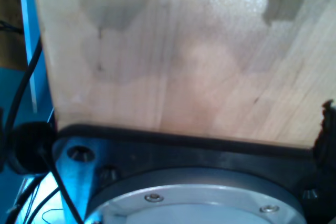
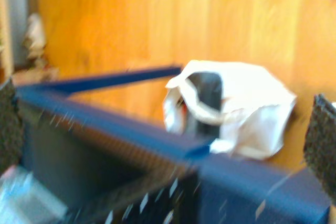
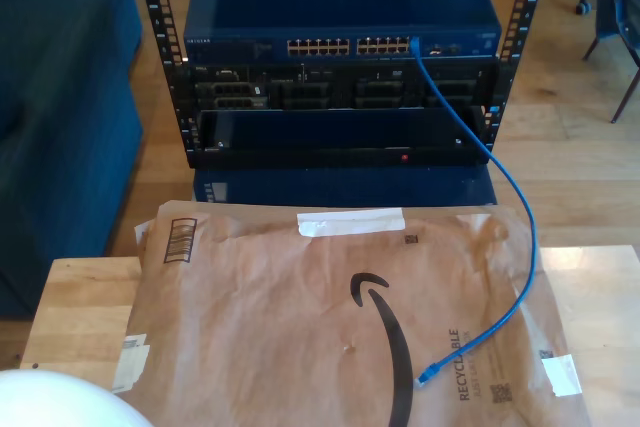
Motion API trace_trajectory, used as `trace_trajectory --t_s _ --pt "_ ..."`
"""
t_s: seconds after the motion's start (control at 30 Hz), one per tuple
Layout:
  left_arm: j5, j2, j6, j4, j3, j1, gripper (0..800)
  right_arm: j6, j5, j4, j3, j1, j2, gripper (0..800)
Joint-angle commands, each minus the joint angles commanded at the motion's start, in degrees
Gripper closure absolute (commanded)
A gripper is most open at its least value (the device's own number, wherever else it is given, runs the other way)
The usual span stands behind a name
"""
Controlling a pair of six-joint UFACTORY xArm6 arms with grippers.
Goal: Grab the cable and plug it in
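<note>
The cable (image 3: 517,237) runs from a switch (image 3: 340,22) port at far right in the exterior view down onto a paper mailer (image 3: 330,317) on the worktop (image 3: 75,307), free plug lying loose. Both my hands are open.

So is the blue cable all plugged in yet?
Half done. One end of the blue cable already sits in the switch in the exterior view. The loose plug lies on the brown envelope. Nothing is holding it. Left: grab that plug and push it into a port.
</note>
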Motion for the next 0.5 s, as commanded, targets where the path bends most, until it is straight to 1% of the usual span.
trace_trajectory --t_s 0.03,0.2,0.27,0.33,0.5 --pt "0.0 0.0 0.0 0.0 0.0 0.0 0 -2.8 2.9 -0.2 -0.4 -2.5 -0.3 9" --pt "-0.1 0.0 0.0 0.0 0.0 0.0 0 -16.4 25.1 -0.2 -4.2 -22.2 -2.5 7" --pt "0.0 0.0 0.0 0.0 0.0 0.0 0 -21.0 32.1 -0.4 -5.9 -27.7 -3.5 7" --pt "0.0 0.0 0.0 0.0 0.0 0.0 0 -25.3 35.9 -1.0 -6.2 -32.6 -4.0 7" --pt "-0.1 0.0 0.0 0.0 0.0 0.0 0 -34.8 43.3 -6.5 -6.3 -39.9 -5.1 7"
